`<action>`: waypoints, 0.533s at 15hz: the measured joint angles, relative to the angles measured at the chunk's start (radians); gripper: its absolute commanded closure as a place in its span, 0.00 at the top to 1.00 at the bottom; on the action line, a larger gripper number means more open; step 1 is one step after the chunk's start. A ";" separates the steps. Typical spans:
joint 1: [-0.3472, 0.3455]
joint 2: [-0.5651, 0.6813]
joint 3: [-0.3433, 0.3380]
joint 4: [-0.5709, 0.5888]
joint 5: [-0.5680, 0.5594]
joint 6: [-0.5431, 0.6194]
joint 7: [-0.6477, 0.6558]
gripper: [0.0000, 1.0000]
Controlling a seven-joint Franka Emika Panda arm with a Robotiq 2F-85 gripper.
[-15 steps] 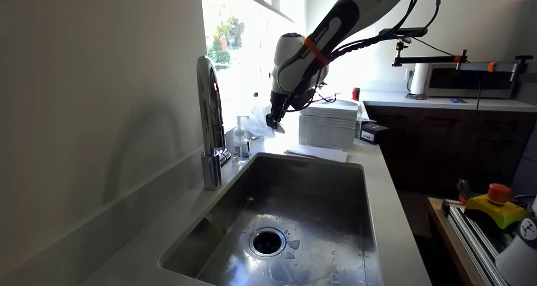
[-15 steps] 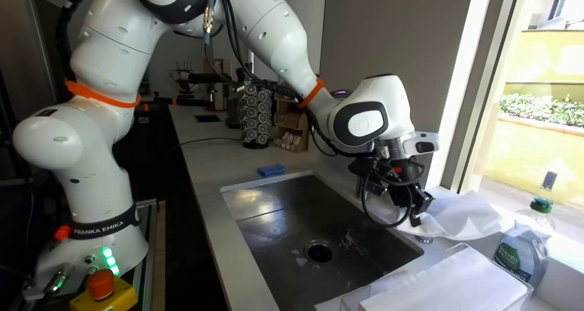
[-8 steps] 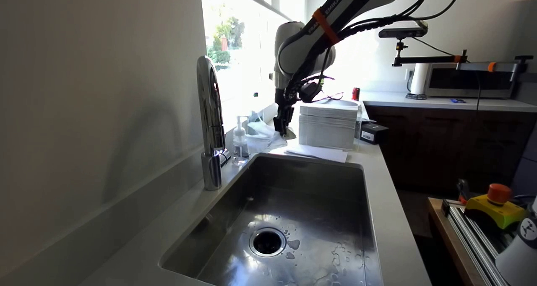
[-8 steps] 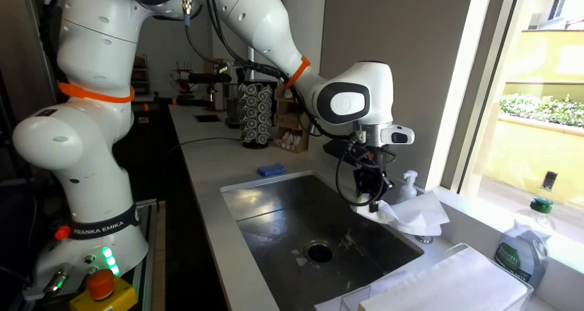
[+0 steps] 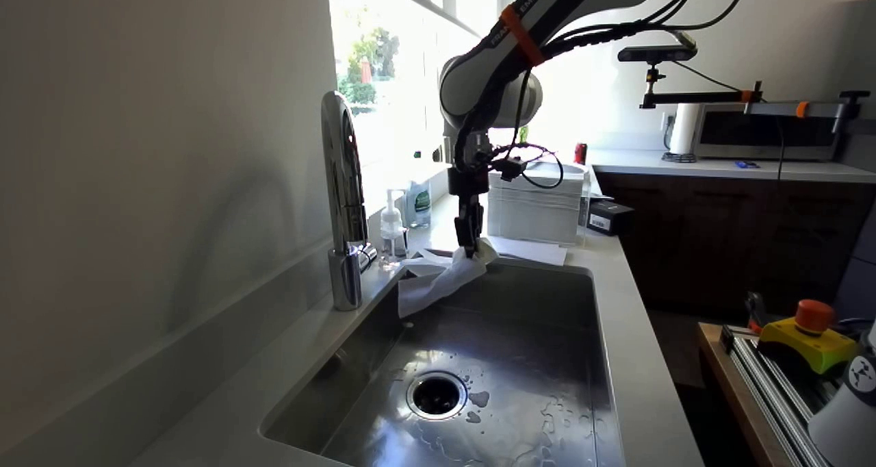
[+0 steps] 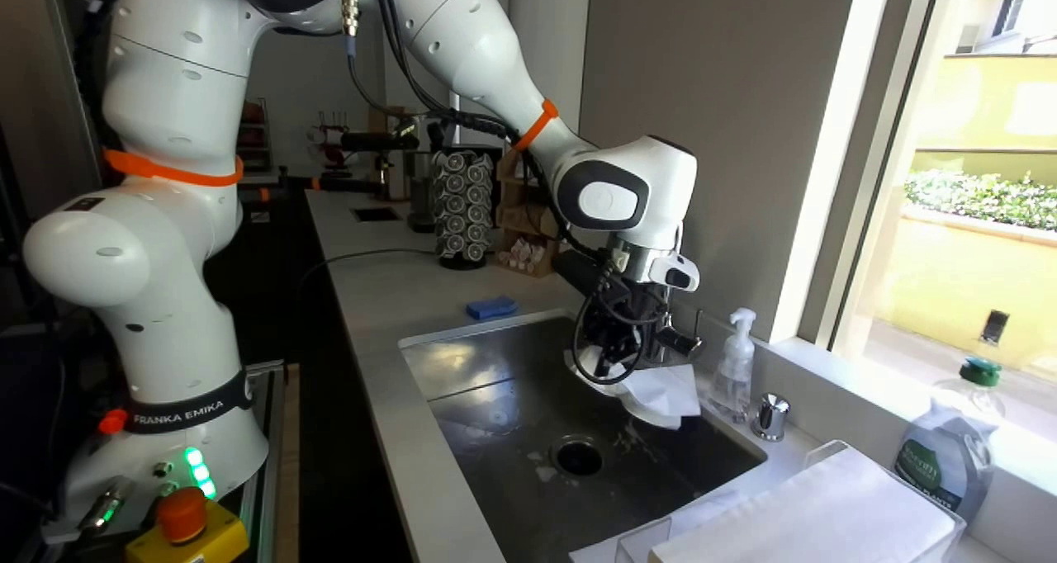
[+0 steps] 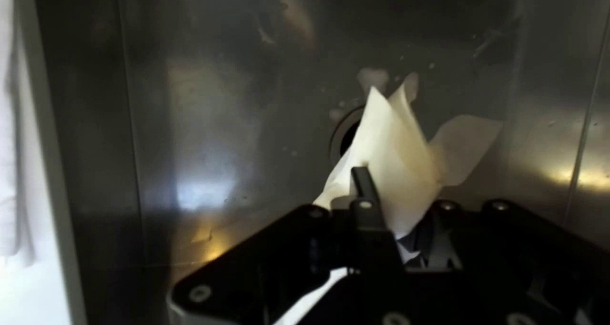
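Observation:
A crumpled white paper towel hangs from my gripper over the far part of the sink in both exterior views. The towel dangles below and to the side of the fingers, and it also shows in an exterior view. In the wrist view the gripper is shut on the towel, and a loose flap sticks out beyond the fingers. One finger is mostly hidden behind the towel. The steel sink lies below, with wet spots and a dark drain. The towel partly covers the drain in the wrist view.
A chrome faucet, a clear soap pump and a dish soap bottle stand along the window side. A clear box of stacked white paper towels stands at the sink's end. A blue sponge lies on the counter.
My gripper has moved from beside the window ledge to over the sink, carrying the towel. It has turned to point more nearly downward, uncovering the soap pump and dish soap bottle.

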 measured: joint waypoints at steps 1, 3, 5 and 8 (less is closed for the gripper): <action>0.000 0.005 0.002 0.000 0.010 -0.034 -0.010 0.07; 0.000 0.017 0.003 0.000 0.013 -0.049 -0.014 0.07; 0.000 0.024 0.002 0.000 0.014 -0.049 -0.015 0.07; 0.000 0.024 0.002 0.001 0.014 -0.049 -0.016 0.02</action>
